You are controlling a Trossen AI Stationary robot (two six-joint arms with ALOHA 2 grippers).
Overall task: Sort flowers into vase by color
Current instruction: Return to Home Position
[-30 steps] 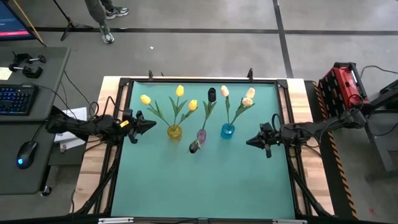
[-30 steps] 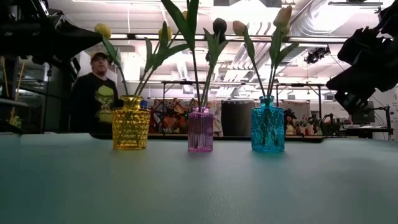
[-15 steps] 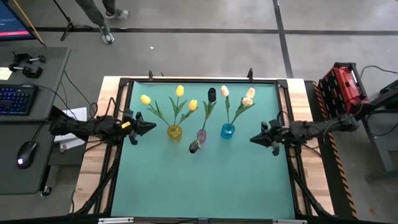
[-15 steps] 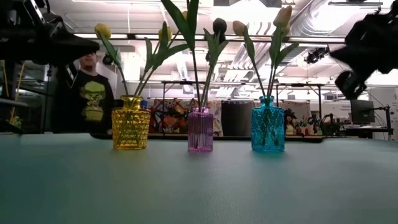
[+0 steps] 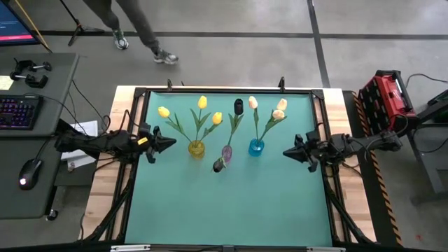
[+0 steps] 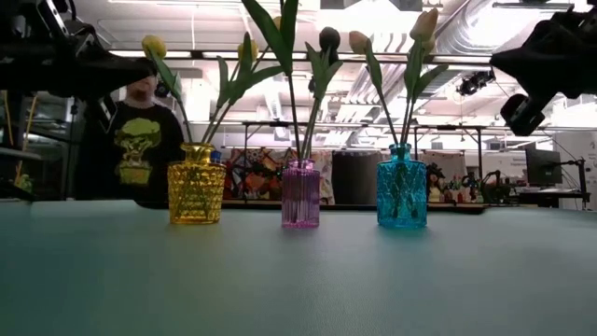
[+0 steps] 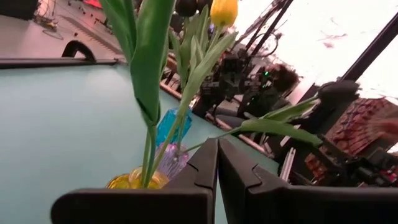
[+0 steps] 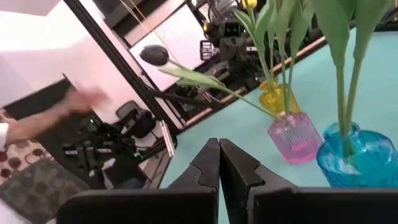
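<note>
Three small glass vases stand in a row on the teal table: a yellow vase (image 5: pixel 197 148), a pink vase (image 5: pixel 227 152) and a blue vase (image 5: pixel 256 147). Yellow tulips (image 5: pixel 202 102) stand in the yellow vase. Dark tulips (image 5: pixel 238 106) stand in the pink vase, one bud (image 8: pixel 154 55) leaning far out. Peach-pink tulips (image 5: pixel 280 106) stand in the blue vase. My left gripper (image 5: pixel 170 143) hovers shut to the left of the yellow vase. My right gripper (image 5: pixel 285 152) hovers shut to the right of the blue vase. Both hold nothing.
Black frame rails (image 5: pixel 224 91) run round the table's edges. Bare teal surface (image 5: pixel 224 203) stretches in front of the vases. A person (image 6: pixel 140 140) walks behind the far edge. A desk with a keyboard (image 5: pixel 17 112) stands to the left, a red case (image 5: pixel 385 98) to the right.
My right gripper has risen, staying shut. The person behind the table has walked on toward the right. The vases and flowers have kept still.
</note>
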